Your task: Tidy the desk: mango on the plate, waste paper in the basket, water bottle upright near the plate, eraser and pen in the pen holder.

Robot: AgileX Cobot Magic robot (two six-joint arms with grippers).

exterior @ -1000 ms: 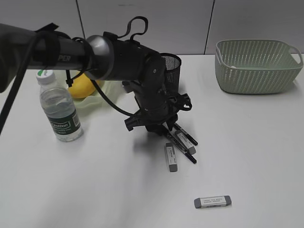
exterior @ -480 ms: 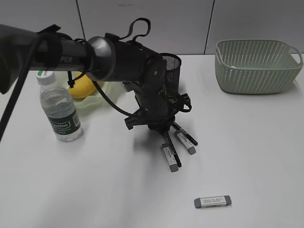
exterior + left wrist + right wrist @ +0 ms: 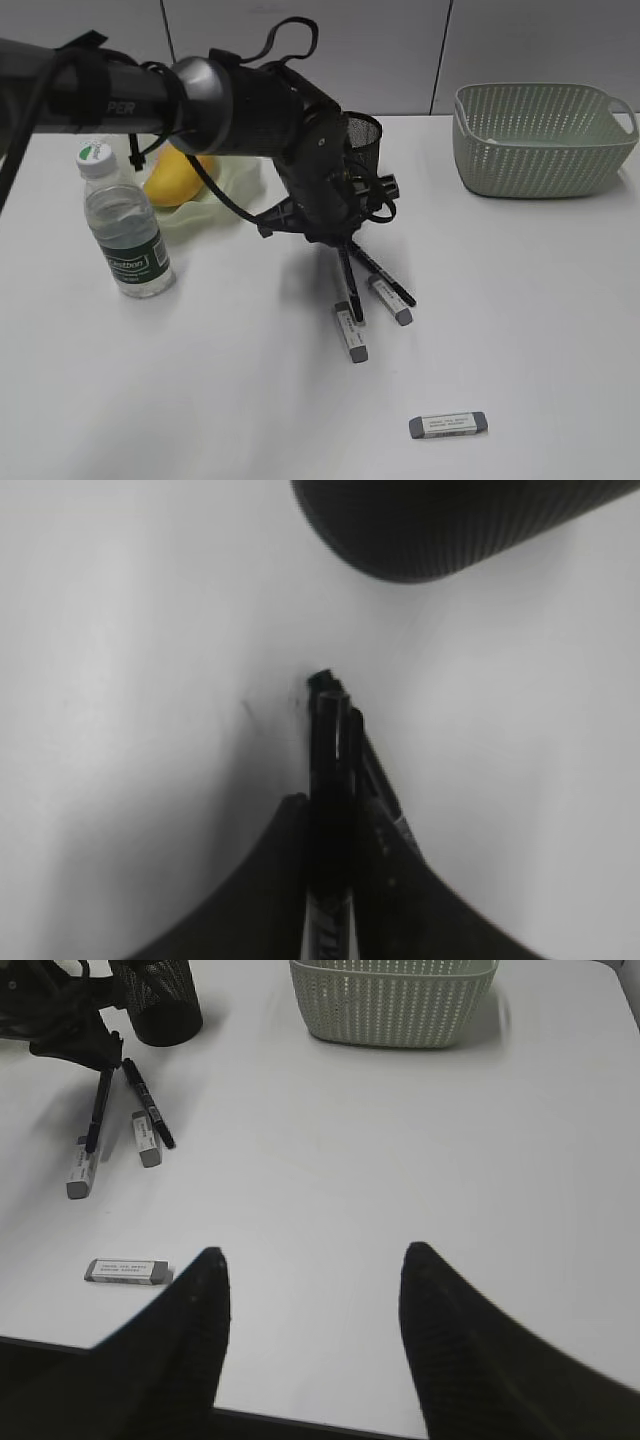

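White and plain, the large flat counter (image 3: 200, 400) carries everything, with grey wall panels behind it. At its left the smooth yellow-orange mango (image 3: 172, 178) already lies in the pale green wavy-rimmed glass plate (image 3: 235, 185), and the clear plastic water bottle with the dark green label and white cap (image 3: 122, 225) stands upright just beside that plate. No waste paper shows on the counter, and the pale sage-green perforated plastic basket (image 3: 540, 135) sits at the far right; its inside cannot be seen. So the step in hand looks like the pen step. The left arm's fingers (image 3: 345, 262) are clamped on a slim black pen (image 3: 350, 285), which hangs tilted with its lower tip near or touching 1 of the grey rectangular erasers (image 3: 350, 333). A 2nd black pen (image 3: 385, 275) and 2 more grey erasers (image 3: 390, 300) (image 3: 447, 425) lie on the counter. The black metal mesh cylindrical pen holder (image 3: 362, 145) stands just behind the arm. Next, the pen probably must be lifted clear above the holder's rim, brought upright and released inside. The right arm's fingers (image 3: 310, 1340) hang spread apart and empty over bare counter.
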